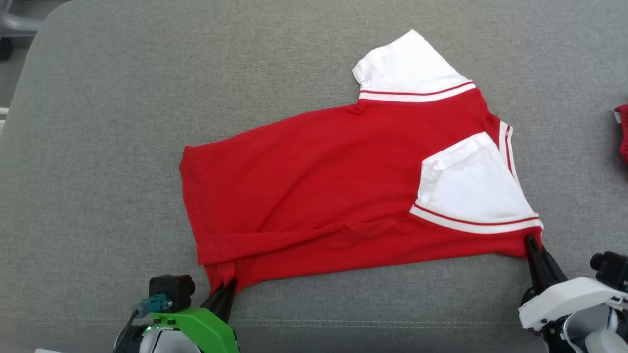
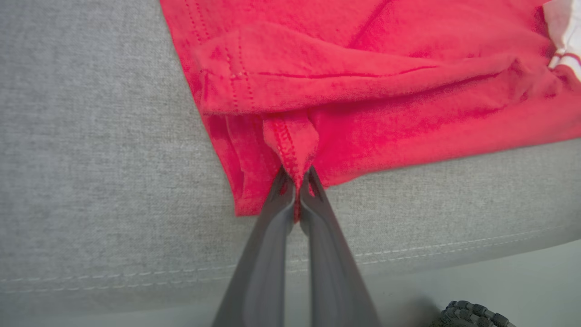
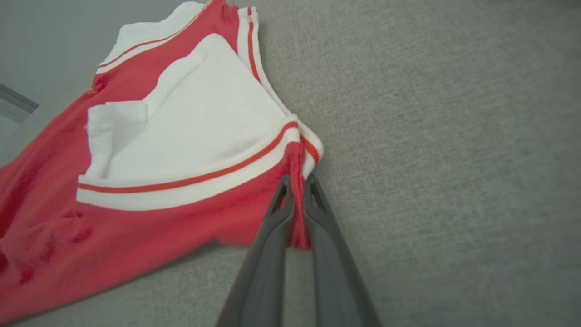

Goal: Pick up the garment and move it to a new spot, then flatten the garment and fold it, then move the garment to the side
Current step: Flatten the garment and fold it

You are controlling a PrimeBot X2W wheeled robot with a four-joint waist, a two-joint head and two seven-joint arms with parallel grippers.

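The garment (image 1: pixel 319 186) is a red T-shirt with white sleeves and red-and-white stripes, lying spread on the grey cushion (image 1: pixel 98 147). One white sleeve (image 1: pixel 466 191) is folded in over the body. My left gripper (image 1: pixel 228 286) is shut on the shirt's near hem corner; the left wrist view shows the gripper (image 2: pixel 298 175) pinching a tuck of red hem (image 2: pixel 290 141). My right gripper (image 1: pixel 531 240) is shut on the near shoulder corner, and in the right wrist view the gripper (image 3: pixel 297 181) clamps red cloth (image 3: pixel 297 227) below the striped sleeve (image 3: pixel 195 131).
Another red cloth item (image 1: pixel 622 132) lies at the right edge of the cushion. The cushion's stitched front edge (image 1: pixel 343 323) runs beneath both grippers. Bare grey fabric stretches to the left and the far side.
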